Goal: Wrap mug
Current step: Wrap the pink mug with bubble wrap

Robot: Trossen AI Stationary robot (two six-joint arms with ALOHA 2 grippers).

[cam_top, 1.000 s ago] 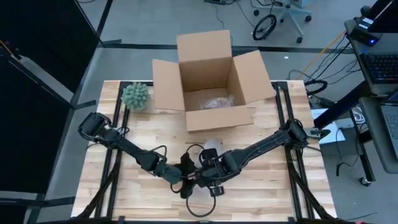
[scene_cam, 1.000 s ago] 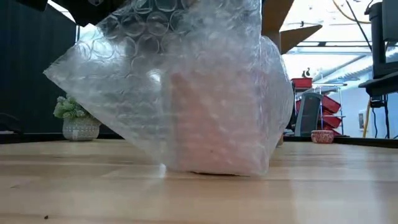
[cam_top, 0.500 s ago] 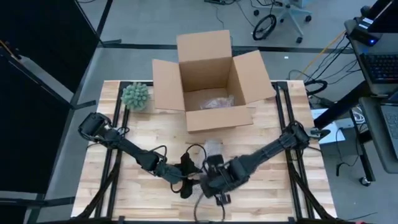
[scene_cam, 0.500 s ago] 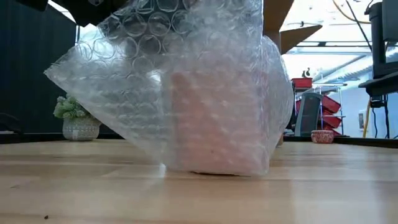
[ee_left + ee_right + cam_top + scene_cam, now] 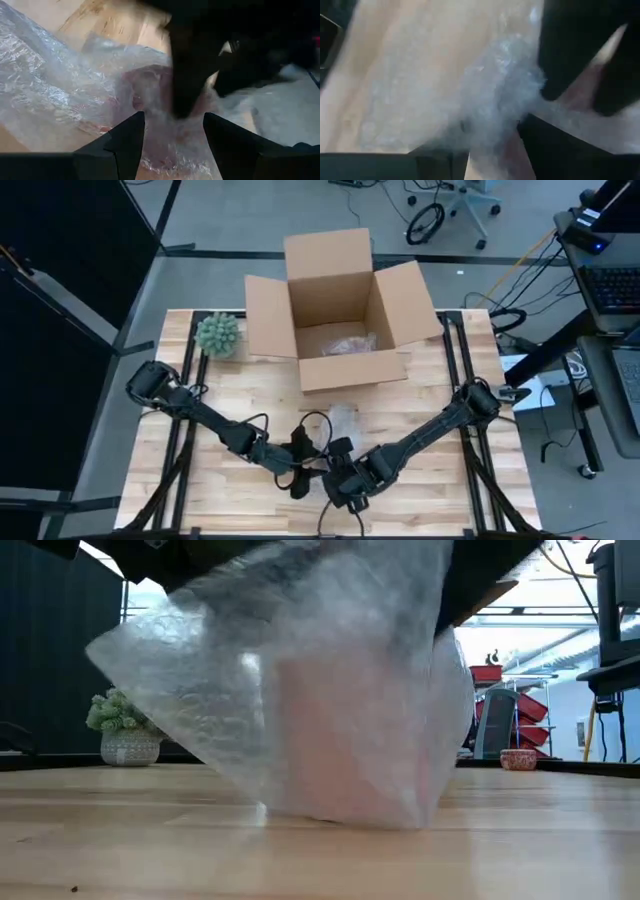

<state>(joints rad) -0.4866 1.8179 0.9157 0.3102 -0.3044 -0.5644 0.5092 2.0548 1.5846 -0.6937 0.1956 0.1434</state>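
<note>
A pink mug (image 5: 340,740) stands on the wooden table (image 5: 200,400), inside a clear sheet of bubble wrap (image 5: 200,690) that is drawn up over it like a tent. From above only a bit of the wrap (image 5: 343,418) shows beyond the arms. Both grippers meet over it near the table's front edge. My left gripper (image 5: 300,470) is closed partway on the wrap. My right gripper (image 5: 345,485) is shut on the wrap beside it. My left gripper has bubble wrap (image 5: 170,145) between its two fingers, with the pink of the mug showing through just beyond them. It comes in slanting down from the table's left. Whether it has only wrap or also the mug's wall cannot be told. My right gripper pinches a bunched part of the bubble wrap (image 5: 495,115) between its two fingers, several layers gathered together. It comes in from the table's right, slanting down. The wrap is held up above the table and drawn over the mug.
An open cardboard box (image 5: 340,310) stands at the table's far middle with a wrapped thing (image 5: 348,345) inside. A small potted plant (image 5: 217,333) stands at the far left. Bare wood lies to the left and right of the arms.
My right gripper has moved toward the table's near edge, pulling its part of the bubble wrap along. The wrap's top has swung over the mug and the arm now shows above its right side. The mug has stayed on the table.
</note>
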